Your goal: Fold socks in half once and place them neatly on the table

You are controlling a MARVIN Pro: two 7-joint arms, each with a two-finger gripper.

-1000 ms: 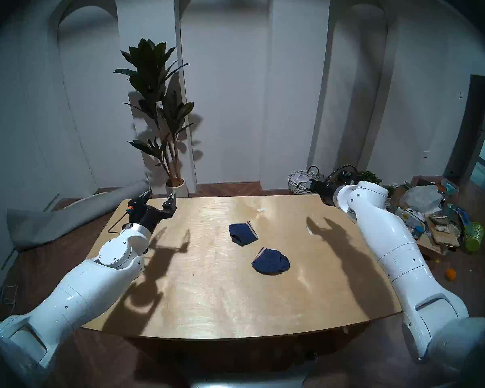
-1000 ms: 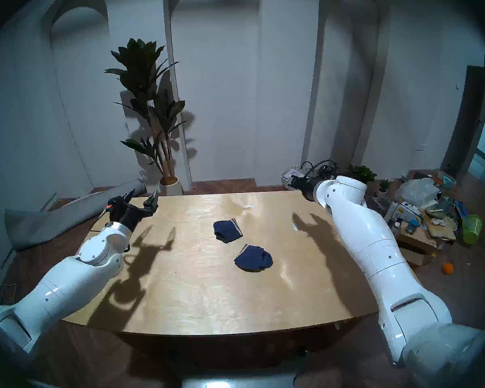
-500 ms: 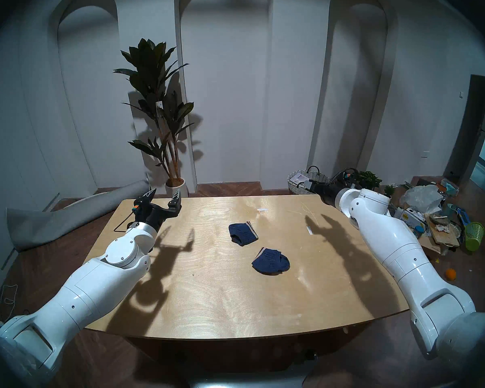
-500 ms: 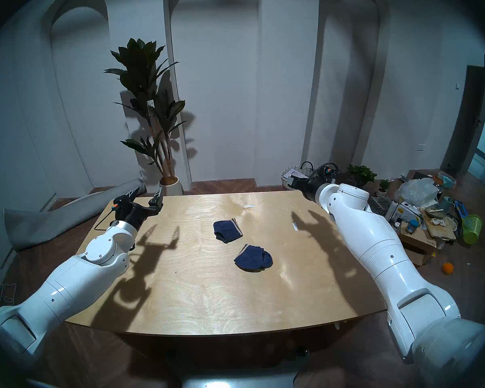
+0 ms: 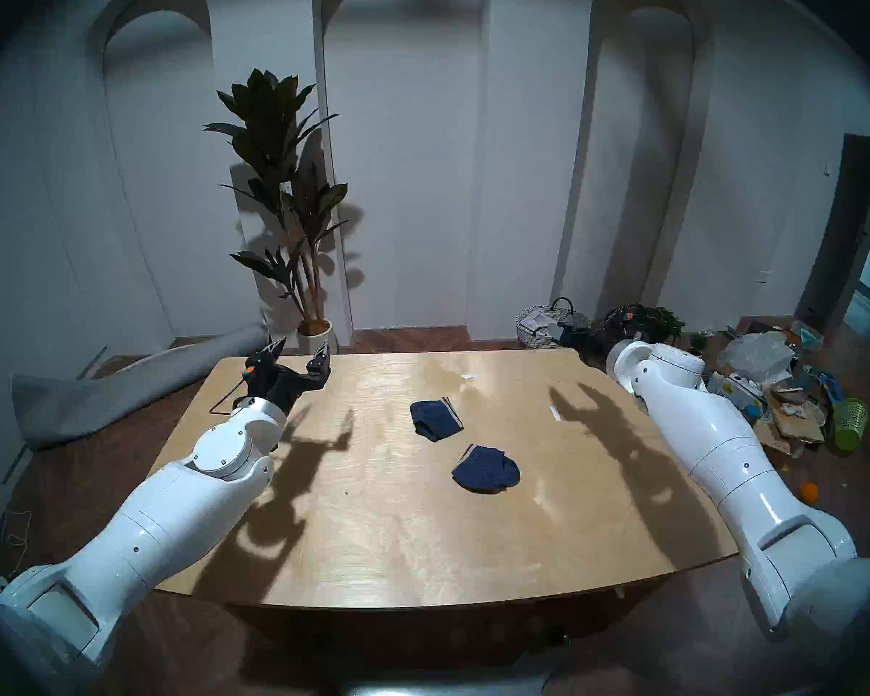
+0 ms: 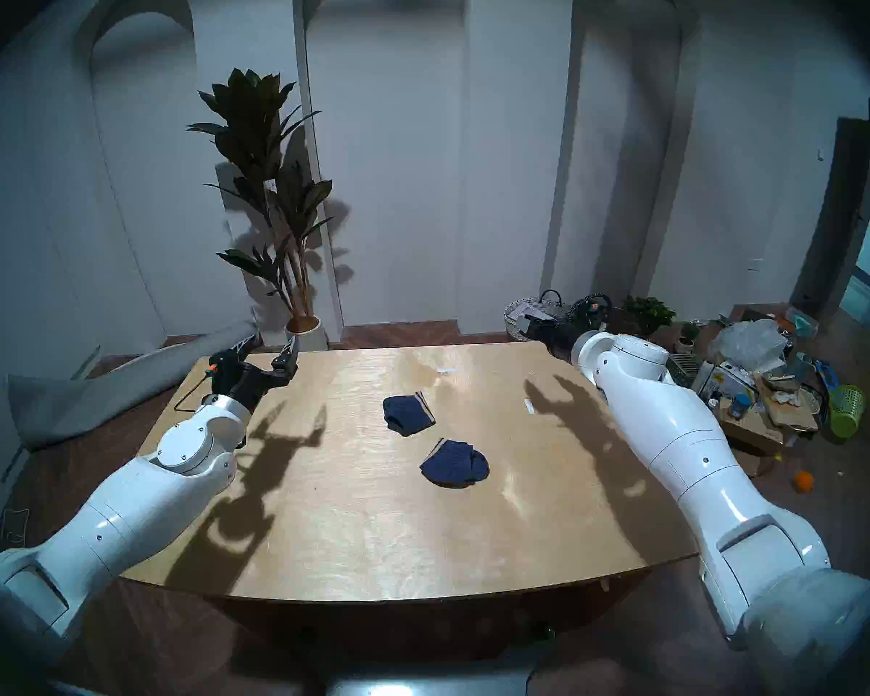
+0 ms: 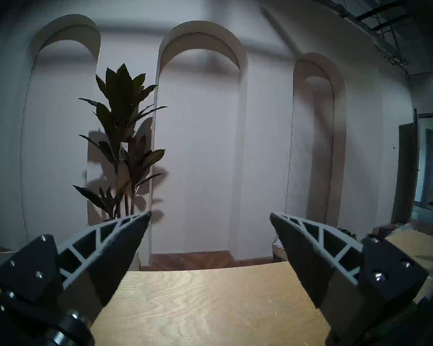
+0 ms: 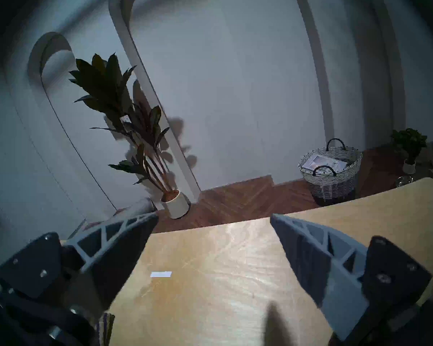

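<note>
While both ribbed navy socks (image 5: 436,419) lie folded on grained plywood, each truss-fingered hand (image 7: 210,214) gapes apart.

Honestly nothing here is legible. The potted plant (image 7: 121,148) has a little white tag (image 7: 124,147) on its stem and the woven basket (image 8: 331,173) holds a printed sheet (image 8: 323,163), but any print on either is way too small and blurry to make out. Same deal with the white strip (image 8: 161,274) lying on the table (image 5: 398,544) and the boxes (image 5: 737,388) in the clutter on the floor to the right: markings maybe, nothing I can read.
</note>
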